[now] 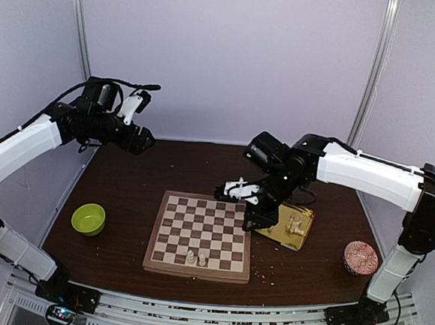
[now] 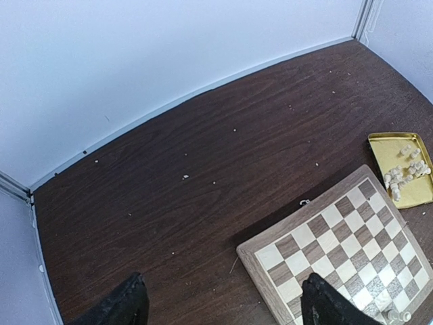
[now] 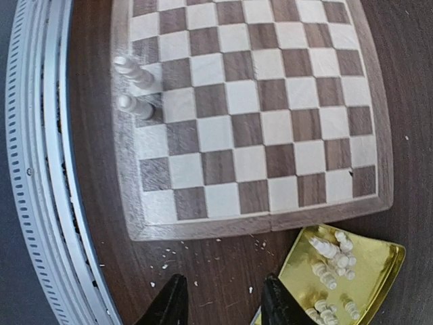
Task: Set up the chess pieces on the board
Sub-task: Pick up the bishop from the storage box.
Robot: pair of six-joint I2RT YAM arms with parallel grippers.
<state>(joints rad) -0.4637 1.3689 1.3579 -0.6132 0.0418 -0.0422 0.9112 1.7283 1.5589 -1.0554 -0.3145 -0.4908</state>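
Open and empty, the right gripper [image 3: 224,279] hangs between the checkered wooden board [image 3: 257,115] and glossy gold tray [image 3: 373,265]; the left gripper [image 2: 223,276] gapes empty over dark wood-grain table [image 2: 203,169].

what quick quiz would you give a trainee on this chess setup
1. True or false: exactly two pieces stand on the board.
2. Where are the other pieces? A) in the left gripper B) in the tray C) on the board's far row
3. Fill in: the right gripper, like the left gripper, is ____.
Key: 1 true; 2 B; 3 open.
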